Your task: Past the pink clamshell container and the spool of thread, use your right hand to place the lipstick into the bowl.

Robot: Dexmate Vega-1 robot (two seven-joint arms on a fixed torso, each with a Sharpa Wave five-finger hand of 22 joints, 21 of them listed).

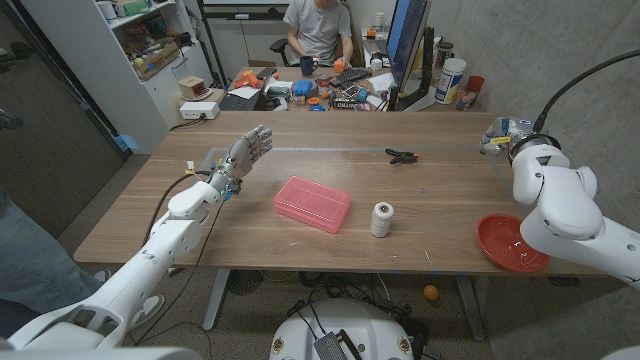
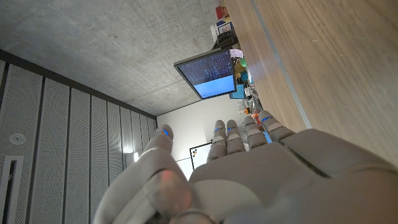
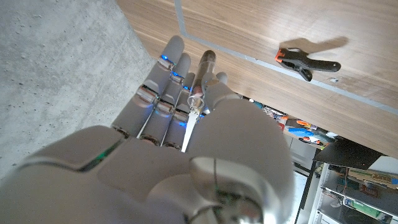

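Note:
My right hand pinches a slim dark lipstick between thumb and fingers, its tip pointing past the fingertips. In the head view that hand hangs over the table's far right corner, mostly hidden by its own wrist. The red bowl sits at the near right edge, partly covered by my right forearm. A pink clamshell container lies at mid-table with a white spool of thread just to its right. My left hand hovers over the table's left part, fingers straight and apart, holding nothing; the left wrist view shows its back.
A black spring clamp with orange tips lies on the far side of the table, left of my right hand. Behind the table a person sits at a cluttered desk with a monitor. White shelves stand at the back left.

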